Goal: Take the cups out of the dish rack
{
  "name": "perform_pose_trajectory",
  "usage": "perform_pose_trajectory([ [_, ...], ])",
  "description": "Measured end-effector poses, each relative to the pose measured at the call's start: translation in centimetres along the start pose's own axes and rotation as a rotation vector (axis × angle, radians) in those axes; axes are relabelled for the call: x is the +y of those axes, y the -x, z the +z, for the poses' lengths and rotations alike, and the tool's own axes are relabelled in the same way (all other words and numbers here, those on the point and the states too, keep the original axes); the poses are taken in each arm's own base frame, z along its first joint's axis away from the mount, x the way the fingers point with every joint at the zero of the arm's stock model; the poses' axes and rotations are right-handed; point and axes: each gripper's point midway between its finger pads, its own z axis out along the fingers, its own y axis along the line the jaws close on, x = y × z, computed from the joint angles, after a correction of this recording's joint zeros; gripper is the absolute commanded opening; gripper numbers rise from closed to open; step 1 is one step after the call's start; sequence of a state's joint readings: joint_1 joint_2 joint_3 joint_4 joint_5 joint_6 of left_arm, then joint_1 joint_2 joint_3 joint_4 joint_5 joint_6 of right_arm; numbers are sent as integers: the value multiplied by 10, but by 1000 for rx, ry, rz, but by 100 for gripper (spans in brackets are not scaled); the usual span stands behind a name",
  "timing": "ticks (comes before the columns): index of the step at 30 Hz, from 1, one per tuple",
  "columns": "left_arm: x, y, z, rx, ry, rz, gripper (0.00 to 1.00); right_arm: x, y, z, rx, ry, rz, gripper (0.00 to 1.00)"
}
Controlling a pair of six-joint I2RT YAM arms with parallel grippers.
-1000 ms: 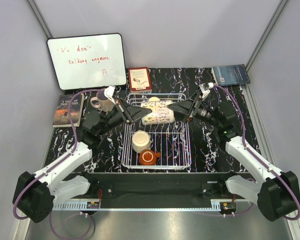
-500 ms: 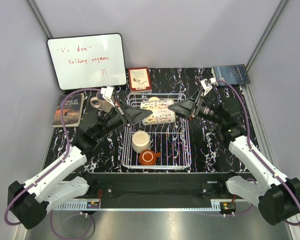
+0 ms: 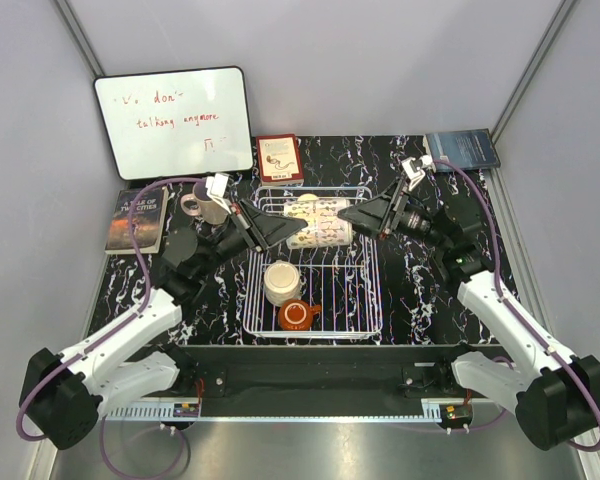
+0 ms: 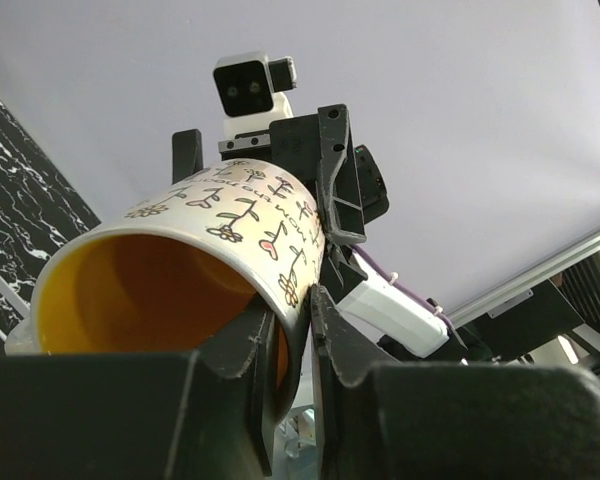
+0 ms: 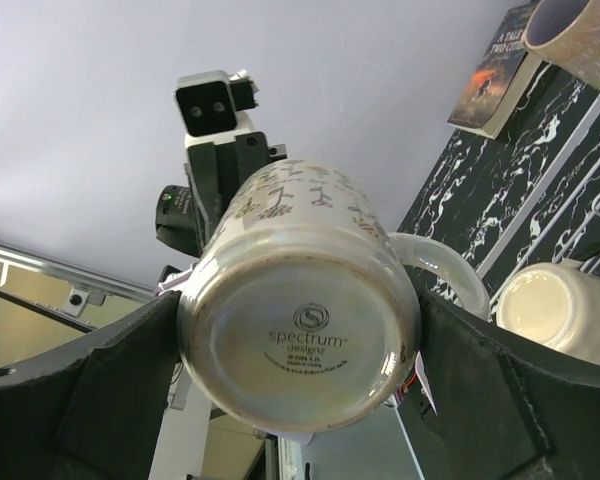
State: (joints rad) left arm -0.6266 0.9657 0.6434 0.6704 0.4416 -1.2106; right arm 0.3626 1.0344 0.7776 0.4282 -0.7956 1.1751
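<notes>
Over far end of rack (image 3: 366,300): left gripper (image 4: 290,340) clamped on rim of flowered mug (image 4: 230,215), one finger inside. Right gripper (image 5: 300,340) straddles its base; can't tell if it grips. Cream mug (image 3: 281,282), orange mug (image 3: 297,316) in rack's near half.

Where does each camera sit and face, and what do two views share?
Top: above and behind, facing down on the rack; both arms show.
Left wrist: on the left hand, facing into the mug's mouth; its fingers show.
Right wrist: on the right hand, facing the mug's base; its fingers show.
Shared: both wrists see that mug.
</notes>
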Motion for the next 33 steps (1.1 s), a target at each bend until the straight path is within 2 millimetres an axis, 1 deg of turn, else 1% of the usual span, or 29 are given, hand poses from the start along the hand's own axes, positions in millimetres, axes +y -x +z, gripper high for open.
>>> perform_pose_trajectory([
  [5,-7,-6,1,25,-35,12,0,-4,-8,1,33,-14,23,100],
  [9,-7,-7,0,27,-34,13,0,-5,-9,0,37,-20,27,100],
  [13,-2,-8,0,32,-18,9,0,-9,-11,-2,40,-49,26,100],
  [17,0,-9,-2,37,-7,11,0,-7,-7,-7,20,-110,-21,100],
  [19,-2,-8,-5,39,-8,20,0,-3,-1,-12,-4,-149,-64,100],
  [21,6,-4,-11,26,26,38,0,5,14,-18,-52,-180,-121,100],
  [23,20,-1,-16,11,74,36,0,21,28,-22,-94,-186,-198,100],
  [25,33,-2,-19,9,114,28,0,35,34,-24,-117,-178,-258,100],
  [27,44,-6,-22,19,154,12,0,40,37,-27,-130,-180,-293,100],
  [29,52,-9,-24,30,185,12,0,33,39,-29,-144,-223,-302,100],
  [31,62,-12,-28,44,244,22,0,18,43,-34,-159,-305,-303,100],
  [33,73,-11,-33,53,326,52,0,4,47,-39,-174,-390,-309,100],
])
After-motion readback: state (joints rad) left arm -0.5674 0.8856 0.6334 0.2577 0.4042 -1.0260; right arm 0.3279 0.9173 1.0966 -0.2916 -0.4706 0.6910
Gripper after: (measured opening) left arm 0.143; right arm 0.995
